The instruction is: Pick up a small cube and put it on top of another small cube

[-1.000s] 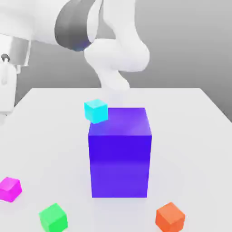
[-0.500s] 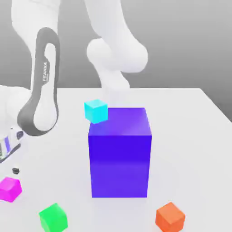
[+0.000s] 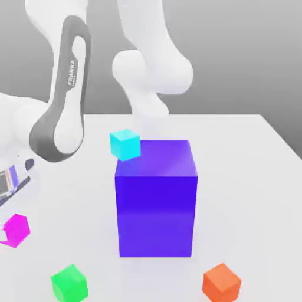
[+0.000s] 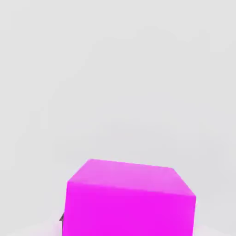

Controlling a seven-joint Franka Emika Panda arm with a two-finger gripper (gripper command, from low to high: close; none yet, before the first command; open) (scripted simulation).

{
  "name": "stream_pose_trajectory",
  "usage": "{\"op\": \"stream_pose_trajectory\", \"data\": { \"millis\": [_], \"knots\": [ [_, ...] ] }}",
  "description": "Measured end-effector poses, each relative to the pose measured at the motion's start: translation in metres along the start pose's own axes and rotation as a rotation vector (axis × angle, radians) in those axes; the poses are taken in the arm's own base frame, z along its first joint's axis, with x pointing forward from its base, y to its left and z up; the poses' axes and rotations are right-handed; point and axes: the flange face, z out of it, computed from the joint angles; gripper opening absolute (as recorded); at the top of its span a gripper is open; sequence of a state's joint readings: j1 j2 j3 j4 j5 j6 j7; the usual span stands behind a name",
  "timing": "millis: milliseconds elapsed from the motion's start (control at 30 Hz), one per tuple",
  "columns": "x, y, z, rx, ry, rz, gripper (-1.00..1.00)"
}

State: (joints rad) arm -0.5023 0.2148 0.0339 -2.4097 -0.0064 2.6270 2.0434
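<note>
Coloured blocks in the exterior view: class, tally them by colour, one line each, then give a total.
Magenta small cube: 1
Green small cube: 1
Orange small cube: 1
Cyan small cube: 1
Blue-violet large block: 1
Total: 5

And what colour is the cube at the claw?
Magenta, best seen in the hand view.

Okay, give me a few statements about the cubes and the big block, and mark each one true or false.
The cyan cube is level with the top of the big block or higher in the exterior view: true.
The orange cube is at the exterior view's left of the green cube: false, it is at the right.
The big block is yellow: false, it is blue-violet.
The magenta cube is smaller than the big block: true.
</note>
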Motion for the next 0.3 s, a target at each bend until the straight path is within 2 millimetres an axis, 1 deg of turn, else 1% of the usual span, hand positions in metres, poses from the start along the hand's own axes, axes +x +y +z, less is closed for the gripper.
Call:
{"op": "stream_pose_trajectory", "data": {
  "millis": [33, 67, 100, 167, 200, 300],
  "knots": [
    [-0.025, 0.012, -0.007, 0.0, 0.001, -0.035, -1.0],
    [-0.045, 0.021, -0.006, 0.001, 0.002, -0.063, -1.0],
    [-0.055, 0.026, 0.001, 0.002, 0.003, -0.076, -1.0],
    [-0.062, 0.03, 0.025, 0.002, 0.003, -0.087, -1.0],
    [-0.063, 0.031, 0.037, 0.001, 0.003, -0.09, 1.0],
    [-0.063, 0.031, 0.037, 0.001, 0.003, -0.09, 1.0]
  ]
}}
